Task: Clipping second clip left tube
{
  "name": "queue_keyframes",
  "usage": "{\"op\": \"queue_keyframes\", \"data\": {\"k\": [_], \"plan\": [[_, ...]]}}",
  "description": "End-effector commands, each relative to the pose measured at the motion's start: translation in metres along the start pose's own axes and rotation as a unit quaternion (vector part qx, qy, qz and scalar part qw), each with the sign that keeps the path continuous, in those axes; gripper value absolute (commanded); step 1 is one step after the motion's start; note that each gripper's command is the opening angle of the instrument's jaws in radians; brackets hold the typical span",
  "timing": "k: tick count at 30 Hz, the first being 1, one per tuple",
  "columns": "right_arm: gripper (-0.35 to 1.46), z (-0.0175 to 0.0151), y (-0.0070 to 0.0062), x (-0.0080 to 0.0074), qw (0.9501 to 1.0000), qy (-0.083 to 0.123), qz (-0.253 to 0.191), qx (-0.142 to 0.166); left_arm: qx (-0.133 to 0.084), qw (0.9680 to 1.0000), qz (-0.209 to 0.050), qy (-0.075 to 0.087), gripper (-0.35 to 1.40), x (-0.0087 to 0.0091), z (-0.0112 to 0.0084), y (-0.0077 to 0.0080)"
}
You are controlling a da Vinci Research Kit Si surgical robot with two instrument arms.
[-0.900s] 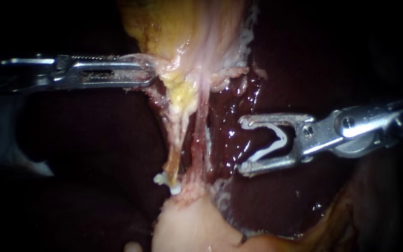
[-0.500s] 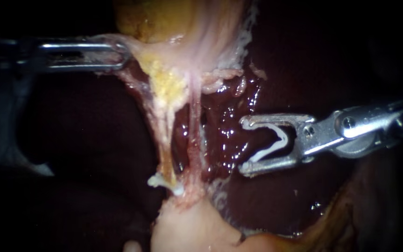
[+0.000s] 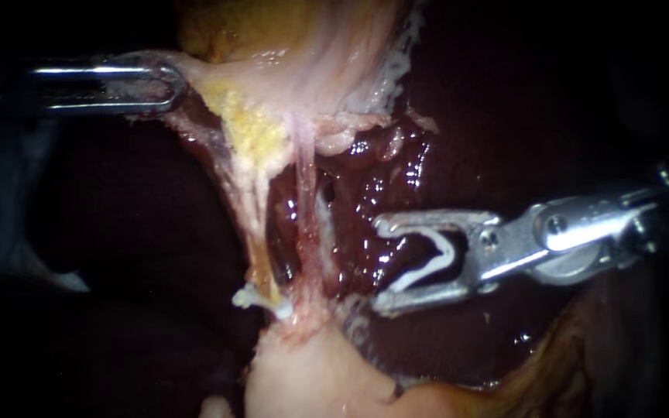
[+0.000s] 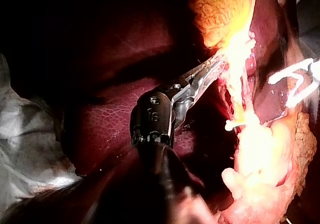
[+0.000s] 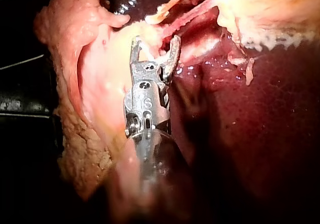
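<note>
Endoscope view, findings:

My left instrument [image 3: 166, 80] enters from the upper left of the frame; its pincer is clenched on a fold of pale tissue [image 3: 218, 73] at the top of the field, and the tissue is stretched toward the upper left.

The left tube [image 3: 251, 224], a yellowish strand, runs from that tissue down to the lower centre; the pink right tube [image 3: 307, 209] lies just beside it on the right. A seated clip [image 3: 261, 299] sits across the foot of the left tube.

My right instrument [image 3: 379, 265] enters from the right edge; its pincer stands wide apart and carries a white clip [image 3: 427, 259], the clip's two legs lying along the two jaws. The tips point left and lie over the wet, dark liver [image 3: 358, 193], to the right of both tubes. They touch neither tube, and nothing but the clip lies between the jaws.

Left wrist view: my left instrument [image 4: 212, 70] is closed on brightly lit pale tissue; the seated clip [image 4: 234, 124] shows beyond and beside the tip.

Right wrist view: my right instrument [image 5: 155, 43] has its jaws spread, with the two strands just ahead of the tips; I cannot tell whether they touch.
</note>
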Motion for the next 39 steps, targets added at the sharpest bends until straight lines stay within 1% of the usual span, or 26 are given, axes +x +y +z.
{"op": "queue_keyframes", "data": {"k": [1,3,5,9,12,15,22,26,29,34,39], "plan": [[0.50,0.0006,-0.0002,0.0000,1.0000,0.000,0.005,0.003,0.000,1.0000,0.000,0.000,-0.35,0.0000,0.0000,0.0000],[0.50,0.0021,-0.0005,-0.0001,0.9997,0.002,0.023,0.006,0.000,1.0000,0.000,0.000,-0.35,0.0000,0.0001,0.0000],[0.50,0.0034,-0.0005,-0.0004,0.9995,0.003,0.030,0.006,0.001,1.0000,0.001,0.000,-0.35,0.0000,0.0001,0.0001],[0.50,0.0059,-0.0001,-0.0010,0.9993,0.003,0.036,0.007,0.001,1.0000,0.001,0.001,-0.35,-0.0001,0.0002,0.0002],[0.50,0.0071,0.0004,-0.0014,0.9990,0.002,0.044,0.007,0.002,1.0000,0.000,0.001,-0.35,-0.0001,0.0003,0.0003],[0.50,0.0079,0.0011,-0.0017,0.9986,0.007,0.051,0.008,0.002,1.0000,0.000,0.001,-0.35,-0.0002,0.0004,0.0003],[0.50,0.0095,0.0027,-0.0030,0.9986,0.007,0.053,0.006,0.004,1.0000,0.001,0.002,-0.35,-0.0002,0.0005,0.0003],[0.50,0.0103,0.0035,-0.0034,0.9983,0.007,0.058,0.007,0.004,1.0000,0.001,0.002,-0.35,-0.0003,0.0005,0.0003],[0.50,0.0112,0.0039,-0.0033,0.9978,0.013,0.063,0.013,0.003,1.0000,0.001,0.002,-0.35,-0.0003,0.0006,0.0003],[0.50,0.0134,0.0045,-0.0026,0.9965,0.025,0.075,0.027,0.003,1.0000,0.001,0.002,-0.35,-0.0004,0.0007,0.0003],[0.49,0.0157,0.0042,-0.0021,0.9953,0.028,0.081,0.045,0.003,1.0000,0.001,0.002,-0.35,-0.0004,0.0008,0.0003]]}}
